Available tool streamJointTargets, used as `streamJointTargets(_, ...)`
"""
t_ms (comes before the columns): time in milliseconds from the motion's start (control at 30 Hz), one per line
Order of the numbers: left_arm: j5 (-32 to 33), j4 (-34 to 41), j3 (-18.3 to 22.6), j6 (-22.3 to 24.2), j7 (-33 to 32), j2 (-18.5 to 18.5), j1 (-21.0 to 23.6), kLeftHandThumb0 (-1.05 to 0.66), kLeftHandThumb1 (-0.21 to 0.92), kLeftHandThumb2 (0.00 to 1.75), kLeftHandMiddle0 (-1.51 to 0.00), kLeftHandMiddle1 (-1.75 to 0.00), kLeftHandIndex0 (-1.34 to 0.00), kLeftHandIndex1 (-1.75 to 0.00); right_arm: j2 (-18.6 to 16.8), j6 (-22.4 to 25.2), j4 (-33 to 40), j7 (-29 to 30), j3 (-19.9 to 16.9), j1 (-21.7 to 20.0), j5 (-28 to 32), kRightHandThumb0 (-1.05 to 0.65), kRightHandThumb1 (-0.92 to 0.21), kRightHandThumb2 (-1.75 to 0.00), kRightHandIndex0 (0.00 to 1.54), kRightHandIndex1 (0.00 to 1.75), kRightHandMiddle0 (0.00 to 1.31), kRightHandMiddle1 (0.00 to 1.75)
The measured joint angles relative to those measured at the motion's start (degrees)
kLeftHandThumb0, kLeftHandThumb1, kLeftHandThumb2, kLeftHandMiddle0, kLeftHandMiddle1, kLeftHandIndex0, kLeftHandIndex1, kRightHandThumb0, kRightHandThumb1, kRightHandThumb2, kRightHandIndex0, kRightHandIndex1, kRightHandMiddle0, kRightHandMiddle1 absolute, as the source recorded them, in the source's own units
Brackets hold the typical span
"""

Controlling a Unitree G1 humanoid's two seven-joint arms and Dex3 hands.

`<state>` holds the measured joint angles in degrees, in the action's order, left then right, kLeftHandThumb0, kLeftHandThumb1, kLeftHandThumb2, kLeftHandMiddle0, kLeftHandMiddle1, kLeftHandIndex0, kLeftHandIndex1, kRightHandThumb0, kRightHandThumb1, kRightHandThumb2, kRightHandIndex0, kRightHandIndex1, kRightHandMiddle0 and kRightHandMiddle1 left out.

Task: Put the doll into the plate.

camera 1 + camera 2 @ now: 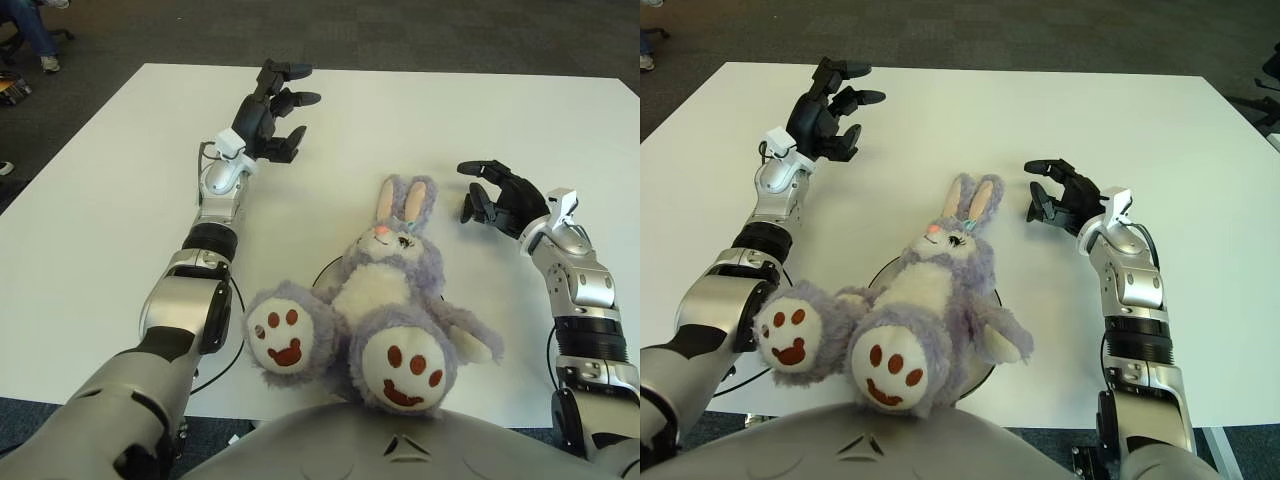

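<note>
The left hand [272, 110] is held far out over the left part of the white table [90, 200], its three fingers spread and nothing held between them. It is well apart from the doll. Nothing is shown touching its fingers, and it hangs clear above the table.

At the near centre lies the purple plush rabbit [375, 300], on its back, ears pointing far and both soles turned toward the near edge. Beneath its body a dark round rim is seen, most plainly in the right eye view: this is taken to be the plate [985, 372], almost wholly covered by the doll. The rabbit's body is thus judged to be already over the plate, with the legs and one arm hanging beyond the rim.

To the right, the right hand [497, 195] is shown beside the rabbit's ears, fingers loosely curled but open, gripping nothing and not touching the doll.

The placing is judged essentially complete, so the step in hand is release and clearance. Both hands should be kept unclenched and drawn outward and upward, away from the ears and limbs, so that no fur is snagged and the doll is not dragged off the plate. If centring is required, the torso should be nudged, not the legs, since soft limbs will fold without shifting the body.
</note>
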<state>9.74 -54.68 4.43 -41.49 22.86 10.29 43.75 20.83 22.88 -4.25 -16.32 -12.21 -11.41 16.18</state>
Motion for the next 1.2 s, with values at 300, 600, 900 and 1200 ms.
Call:
streamJointTargets(300, 1.0, -2.6, 3.3, 5.2, -0.1, -0.1, 0.0, 0.0, 0.63, 0.93, -0.31, -1.71, -0.28, -1.72, -2.7, -4.1, 2.1, 8.4, -0.5, 2.2, -4.9, 0.45, -0.35, -1.09, 0.72, 1.49, 0.14, 1.35)
streamJointTargets(600, 0.6, -4.4, 4.6, 8.7, -1.7, -0.2, -0.1, -0.01, 0.59, 1.0, -0.31, -1.75, -0.29, -1.75, -5.0, -9.1, 1.9, 14.5, -0.4, 2.9, -9.8, 0.45, -0.37, -1.06, 0.72, 1.48, 0.17, 1.45)
streamJointTargets(900, 0.6, -4.6, 5.2, 13.6, -3.8, -1.4, -0.3, -0.01, 0.51, 1.09, -0.36, -1.75, -0.34, -1.75, -6.6, -14.3, 0.0, 18.1, -0.6, 2.9, -11.4, 0.45, -0.37, -1.07, 0.72, 1.49, 0.17, 1.54)
streamJointTargets(1200, 0.7, -4.9, 6.0, 18.9, -4.8, -2.4, -1.3, -0.01, 0.46, 1.16, -0.4, -1.75, -0.38, -1.75, -7.9, -18.5, -1.9, 21.5, -1.1, 2.9, -13.1, 0.44, -0.38, -1.06, 0.7, 1.5, 0.18, 1.6)
